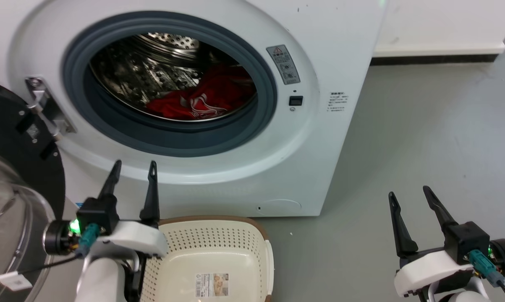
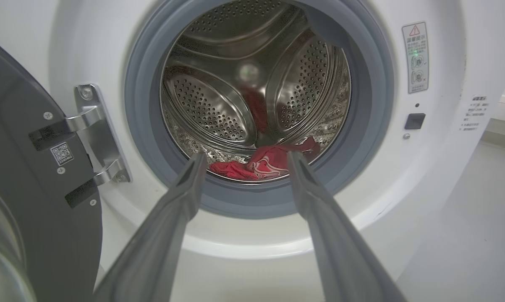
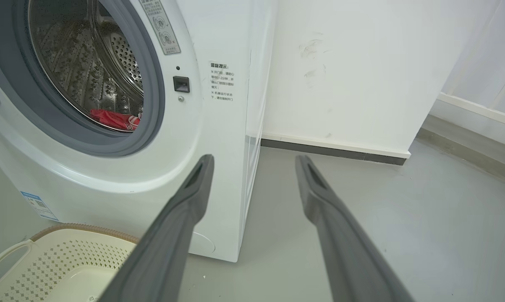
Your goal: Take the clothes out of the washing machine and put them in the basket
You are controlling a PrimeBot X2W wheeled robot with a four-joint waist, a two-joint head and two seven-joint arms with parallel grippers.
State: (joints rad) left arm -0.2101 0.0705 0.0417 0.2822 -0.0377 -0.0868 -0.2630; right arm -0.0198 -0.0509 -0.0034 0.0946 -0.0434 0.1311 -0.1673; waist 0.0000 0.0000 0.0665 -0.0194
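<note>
Grey floor (image 1: 424, 147) carries one basket (image 1: 210, 241), one washing machine (image 1: 319, 147) holding red clothes (image 1: 210, 98).

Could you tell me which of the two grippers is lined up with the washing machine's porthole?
The left gripper, open, points at the porthole and the red clothes; the right gripper, also open, points past the washing machine at grey floor.
</note>
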